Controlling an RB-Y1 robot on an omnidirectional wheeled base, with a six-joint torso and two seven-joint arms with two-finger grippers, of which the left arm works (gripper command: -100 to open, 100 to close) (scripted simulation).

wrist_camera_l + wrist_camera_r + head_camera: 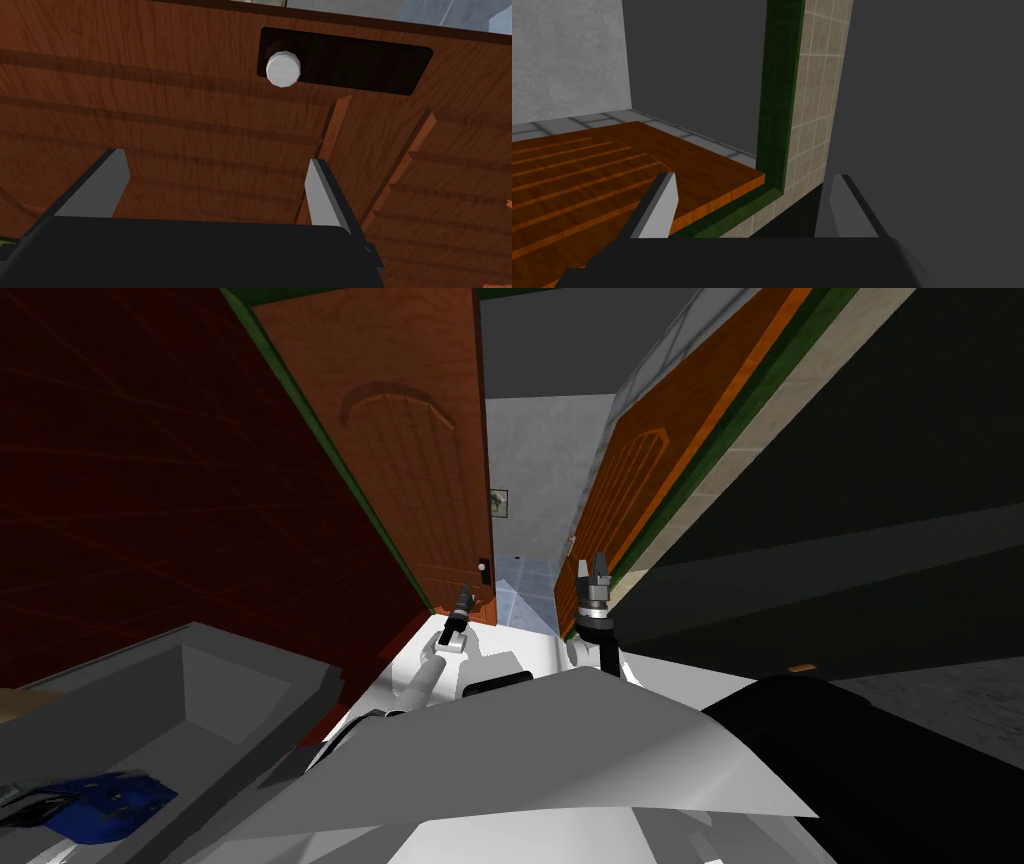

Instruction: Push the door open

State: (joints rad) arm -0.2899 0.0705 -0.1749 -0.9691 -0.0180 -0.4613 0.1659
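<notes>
The head camera looks steeply down and forward between the left brown panelled wooden door [420, 458] and the right brown panelled wooden door [640, 488]. The left wrist camera faces the former closely; the right wrist camera skims the latter.

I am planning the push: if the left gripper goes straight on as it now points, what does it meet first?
Probably the brown wooden door, on the panel beside the white knob; the distance is unclear.
</notes>
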